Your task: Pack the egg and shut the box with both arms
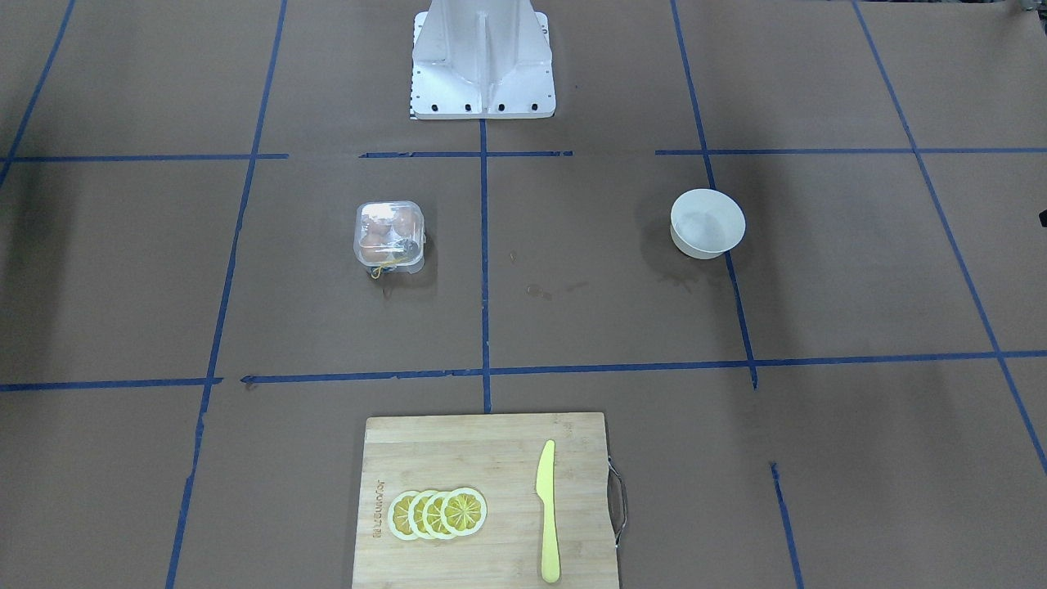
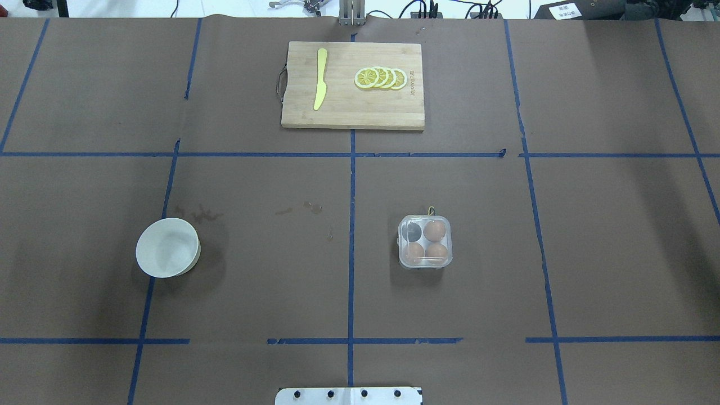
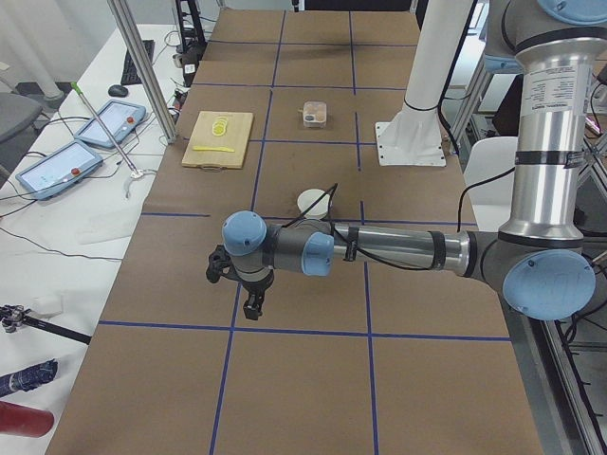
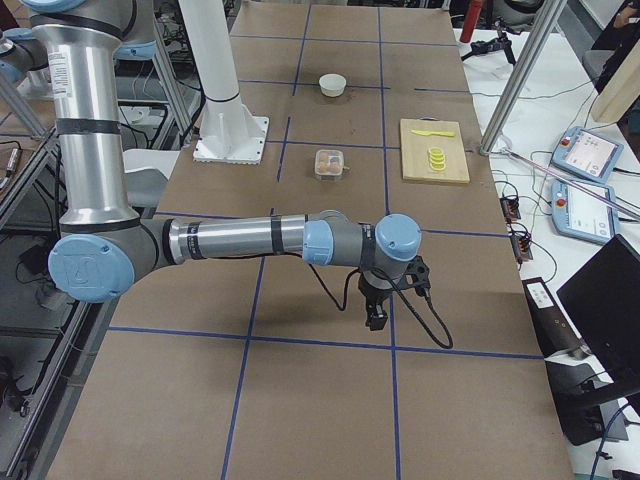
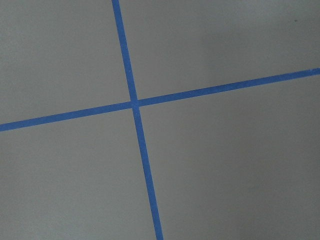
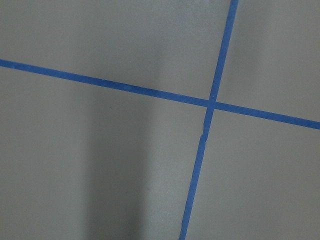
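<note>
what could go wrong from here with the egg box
1. The box has its lid down over three eggs, but whether it is snapped shut cannot be told; it may spring open.
2. The yellow thread sticks out at its edge; a finger coming in could snag it and drag the box.
3. One cell is empty, so the weight may sit uneven if lifted.

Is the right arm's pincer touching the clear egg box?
Apart. The exterior right view shows the right pincer hanging well away from the box.
</note>
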Controlling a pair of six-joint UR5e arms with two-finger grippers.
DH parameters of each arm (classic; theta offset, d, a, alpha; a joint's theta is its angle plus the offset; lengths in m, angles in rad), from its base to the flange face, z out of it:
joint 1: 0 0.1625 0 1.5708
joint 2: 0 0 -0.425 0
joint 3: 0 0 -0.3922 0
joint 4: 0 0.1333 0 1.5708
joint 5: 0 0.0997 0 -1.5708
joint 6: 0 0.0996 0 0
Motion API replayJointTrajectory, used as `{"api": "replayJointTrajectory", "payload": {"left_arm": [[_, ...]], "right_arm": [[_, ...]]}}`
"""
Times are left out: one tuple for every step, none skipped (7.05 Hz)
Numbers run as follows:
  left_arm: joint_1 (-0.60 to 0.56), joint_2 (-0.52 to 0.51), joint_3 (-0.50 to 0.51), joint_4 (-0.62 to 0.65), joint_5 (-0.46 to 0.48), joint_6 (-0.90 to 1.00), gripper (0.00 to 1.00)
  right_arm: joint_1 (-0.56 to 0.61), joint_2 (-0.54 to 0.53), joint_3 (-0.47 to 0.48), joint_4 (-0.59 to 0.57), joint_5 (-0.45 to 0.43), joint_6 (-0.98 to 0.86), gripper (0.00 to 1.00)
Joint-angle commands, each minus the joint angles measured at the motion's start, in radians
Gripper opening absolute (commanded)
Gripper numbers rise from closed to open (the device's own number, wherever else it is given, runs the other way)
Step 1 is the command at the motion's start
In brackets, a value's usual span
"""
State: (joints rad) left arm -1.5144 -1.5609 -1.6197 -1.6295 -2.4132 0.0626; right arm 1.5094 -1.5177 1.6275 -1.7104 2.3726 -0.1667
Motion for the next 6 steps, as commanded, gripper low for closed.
{"api": "replayJointTrajectory", "payload": {"left_arm": [[-0.062,0.004,-0.012,0.000,-0.001,0.010,1.00],[-0.062,0.011,-0.035,0.002,-0.001,0.010,1.00],[-0.062,0.015,-0.034,0.000,0.000,0.010,1.00],[-0.061,0.015,-0.032,-0.001,0.002,0.010,1.00],[-0.062,0.016,-0.038,-0.001,0.002,0.010,1.00],[-0.061,0.016,-0.034,-0.003,0.002,0.010,1.00]], "right_arm": [[0.000,-0.009,0.000,0.000,0.000,0.001,1.00],[0.000,-0.021,-0.006,0.000,0.000,-0.002,1.00],[0.000,-0.022,-0.006,0.002,0.002,-0.001,1.00],[0.000,-0.028,-0.006,0.002,0.002,-0.005,1.00],[0.000,-0.038,-0.005,0.002,0.004,-0.008,1.00],[0.000,-0.038,-0.003,0.002,0.005,-0.004,1.00]]}}
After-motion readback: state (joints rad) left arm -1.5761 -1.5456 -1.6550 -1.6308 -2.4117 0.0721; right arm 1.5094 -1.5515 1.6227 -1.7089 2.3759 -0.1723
